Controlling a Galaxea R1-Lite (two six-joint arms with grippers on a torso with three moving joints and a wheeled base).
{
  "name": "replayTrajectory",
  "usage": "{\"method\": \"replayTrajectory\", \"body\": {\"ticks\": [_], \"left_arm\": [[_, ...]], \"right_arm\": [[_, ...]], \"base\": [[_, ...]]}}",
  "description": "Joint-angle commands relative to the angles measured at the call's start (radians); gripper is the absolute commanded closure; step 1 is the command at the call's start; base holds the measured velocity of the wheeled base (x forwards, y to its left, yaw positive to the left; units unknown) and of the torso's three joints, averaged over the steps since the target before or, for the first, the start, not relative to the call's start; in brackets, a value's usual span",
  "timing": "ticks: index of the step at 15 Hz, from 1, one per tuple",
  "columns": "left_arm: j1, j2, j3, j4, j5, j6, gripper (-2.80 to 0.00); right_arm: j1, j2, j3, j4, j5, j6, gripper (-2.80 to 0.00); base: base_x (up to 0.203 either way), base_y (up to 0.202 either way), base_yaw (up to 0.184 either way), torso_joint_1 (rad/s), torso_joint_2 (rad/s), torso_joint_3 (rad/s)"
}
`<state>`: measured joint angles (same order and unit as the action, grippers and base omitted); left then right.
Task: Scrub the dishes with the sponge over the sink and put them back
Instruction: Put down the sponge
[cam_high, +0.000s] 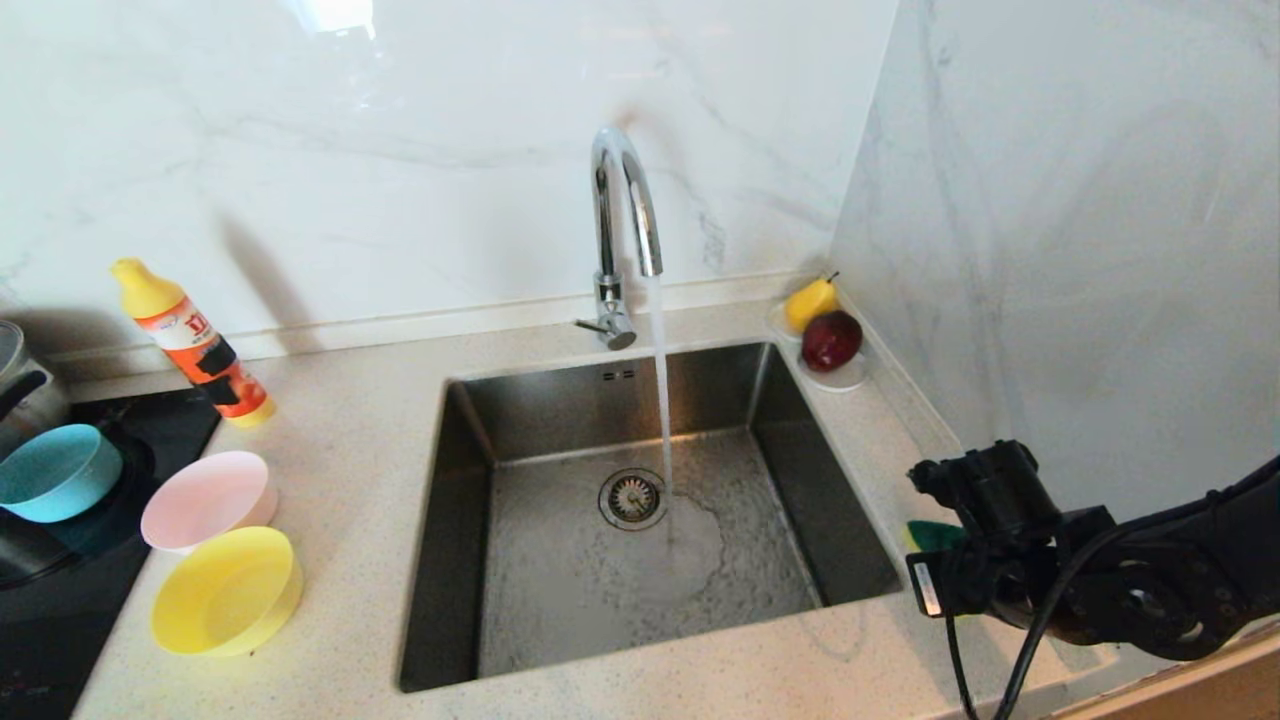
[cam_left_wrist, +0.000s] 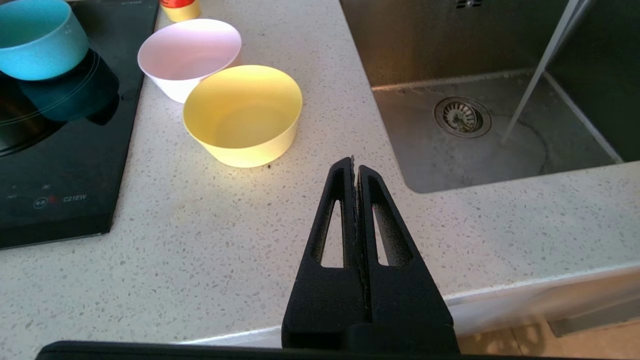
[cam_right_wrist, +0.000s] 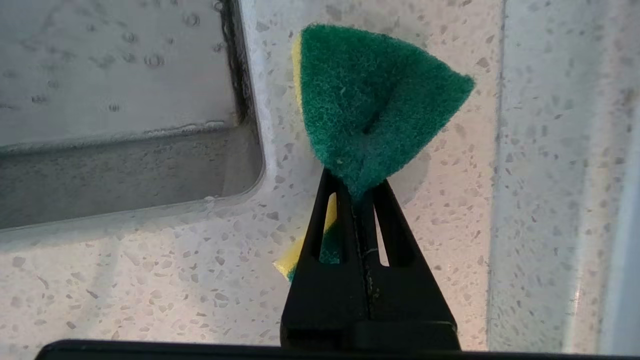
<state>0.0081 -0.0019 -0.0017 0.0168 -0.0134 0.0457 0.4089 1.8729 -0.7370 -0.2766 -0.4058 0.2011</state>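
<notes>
Head view. The sink (cam_high: 560, 600) fills the centre of the frame, and water runs from the faucet (cam_high: 622, 215) to land beside the drain strainer (cam_high: 632, 497). At left stand the blue bowl (cam_high: 55, 472), pink bowl (cam_high: 205, 500) and yellow bowl (cam_high: 225, 590), with a detergent bottle (cam_high: 195, 345) above them. At lower right the right gripper (cam_high: 935, 545) hangs over the bench (cam_high: 340, 470), a green edge of the sponge (cam_high: 932, 535) showing.

Left wrist view. The left gripper (cam_left_wrist: 355, 167) sits at lower centre, its fingers (cam_left_wrist: 340, 210) pressed together, holding nothing.

Right wrist view. The fingers (cam_right_wrist: 387, 220) pinch the sponge's near edge, so that it bunches into a fan above the speckled bench beside the sink's corner.
</notes>
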Motion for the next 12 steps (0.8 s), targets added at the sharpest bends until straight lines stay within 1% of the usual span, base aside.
{"method": "replayTrajectory", "body": {"ticks": [1, 3, 4, 12], "left_arm": [[0.001, 0.0, 0.0, 0.0, 0.0, 0.0, 0.0], [0.001, 0.0, 0.0, 0.0, 0.0, 0.0, 0.0], [0.001, 0.0, 0.0, 0.0, 0.0, 0.0, 0.0], [0.001, 0.0, 0.0, 0.0, 0.0, 0.0, 0.0]], "right_arm": [[0.001, 0.006, 0.002, -0.015, 0.001, 0.001, 0.0], [0.005, 0.02, 0.003, -0.024, -0.001, 0.001, 0.0], [0.012, 0.026, 0.002, -0.024, -0.002, 0.005, -2.8], [0.018, 0.014, 0.008, -0.024, -0.002, 0.015, -2.8]], "base": [[0.0, 0.0, 0.0, 0.0, 0.0, 0.0], [0.0, 0.0, 0.0, 0.0, 0.0, 0.0], [0.0, 0.0, 0.0, 0.0, 0.0, 0.0], [0.0, 0.0, 0.0, 0.0, 0.0, 0.0]]}}
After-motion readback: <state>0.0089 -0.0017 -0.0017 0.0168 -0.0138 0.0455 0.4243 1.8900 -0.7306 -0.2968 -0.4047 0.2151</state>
